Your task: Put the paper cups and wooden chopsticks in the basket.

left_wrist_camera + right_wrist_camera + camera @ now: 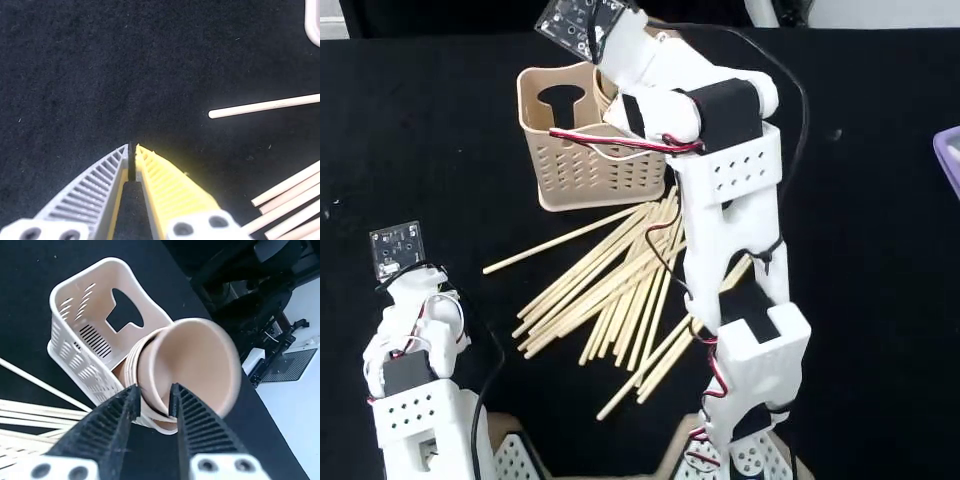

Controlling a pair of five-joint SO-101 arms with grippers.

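A stack of light, crushable cups leans in the basket, its thin wall between the parted right fingers; left fingers are pressed together.

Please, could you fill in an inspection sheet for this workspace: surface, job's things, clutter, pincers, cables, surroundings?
Surface: black table.
Job's things: beige basket upright at the far side; stack of paper cups tilted at its open top; wooden chopsticks lie scattered on the table beside the basket.
Clutter: purple object at the table's edge.
Grippers: left pincer shut and empty, above bare table; right pincer part open, around the rim of the paper cups.
Cables: red wires run along the extended arm; a black cable arcs beside it.
Surroundings: dark furniture and pale floor beyond the table.
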